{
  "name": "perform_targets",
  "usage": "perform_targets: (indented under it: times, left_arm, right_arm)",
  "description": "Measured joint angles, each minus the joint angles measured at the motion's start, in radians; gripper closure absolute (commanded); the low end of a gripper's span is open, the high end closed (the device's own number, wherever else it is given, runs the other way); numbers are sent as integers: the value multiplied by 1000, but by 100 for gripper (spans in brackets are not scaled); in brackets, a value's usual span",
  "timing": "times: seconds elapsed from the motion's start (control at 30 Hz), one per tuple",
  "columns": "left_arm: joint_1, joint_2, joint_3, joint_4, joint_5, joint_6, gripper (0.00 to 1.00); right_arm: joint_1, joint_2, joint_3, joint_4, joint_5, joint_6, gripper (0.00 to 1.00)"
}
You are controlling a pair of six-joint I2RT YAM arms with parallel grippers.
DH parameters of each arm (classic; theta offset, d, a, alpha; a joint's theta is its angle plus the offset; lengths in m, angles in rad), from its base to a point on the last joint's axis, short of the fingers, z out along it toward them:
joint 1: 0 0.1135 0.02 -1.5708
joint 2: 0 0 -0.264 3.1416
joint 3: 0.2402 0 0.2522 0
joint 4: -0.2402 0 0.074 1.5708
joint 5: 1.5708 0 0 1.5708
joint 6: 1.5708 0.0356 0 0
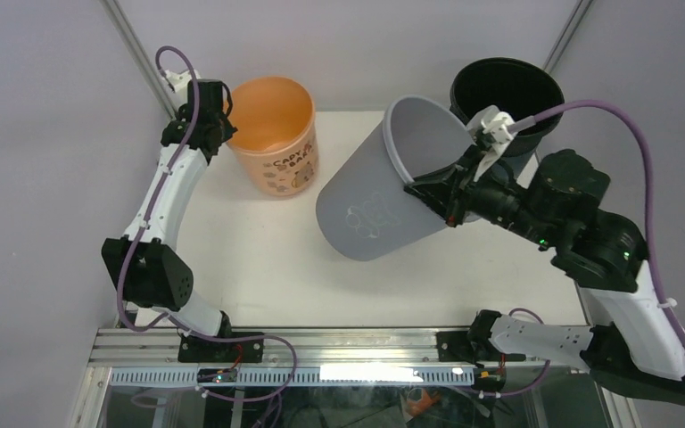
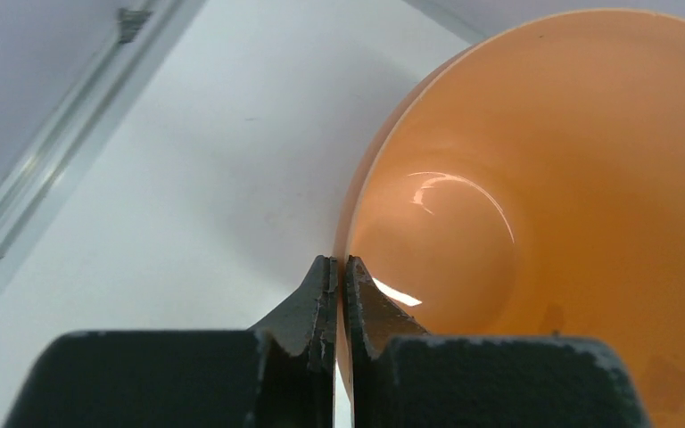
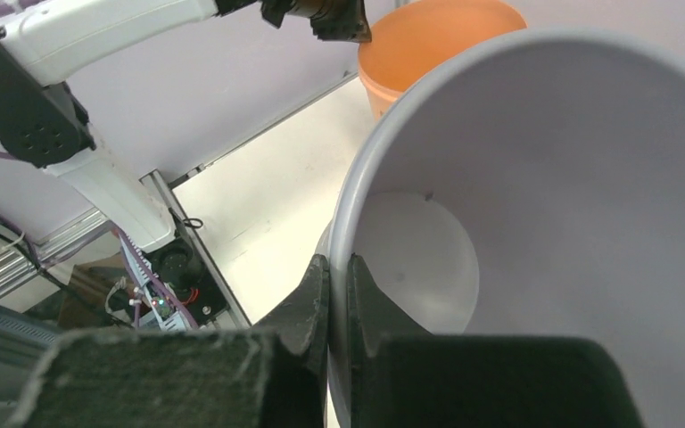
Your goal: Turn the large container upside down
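My right pincer is clamped on the rim of the large grey plastic container, which is tilted steeply over the middle of the white tabletop, mouth facing the black plastic bucket behind. My left pincer grips the rim of the orange plastic tub, upright at the rear left.

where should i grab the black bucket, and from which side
By its rim, from above at the far right, one finger inside, one outside. The black bucket stands upright, mouth open, its body likely too wide for the jaws; the grey bin crowds its near left.
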Motion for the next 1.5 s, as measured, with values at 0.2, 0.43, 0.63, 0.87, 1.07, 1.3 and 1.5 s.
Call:
perform_targets:
  times: [0.2, 0.43, 0.63, 0.87, 1.07, 1.3, 1.5]
  left_arm:
    - [146, 62, 5, 10, -21, -1, 100]
    - [248, 62, 11, 14, -16, 0, 100]
    - [267, 81, 56, 1, -9, 0, 100]
    - [306, 177, 181, -13, 9, -1, 64]
    - [341, 211, 204, -5, 58, -11, 6]
    - [343, 169, 205, -13, 160, -9, 1]
    - [343, -16, 190, -11, 240, -13, 1]
  right_arm:
    - [-1, 44, -100, 105, -61, 31, 100]
    - [-210, 127, -208, 280, -326, 170, 100]
    - [-494, 224, -352, 594, -613, 478, 100]
    - [-496, 331, -446, 873, -727, 673, 100]
    - [-406, 352, -521, 1023, -744, 816, 100]
    - [-312, 462, -590, 1175, -727, 942, 100]
    - [-276, 578, -588, 1231, -717, 1006, 100]
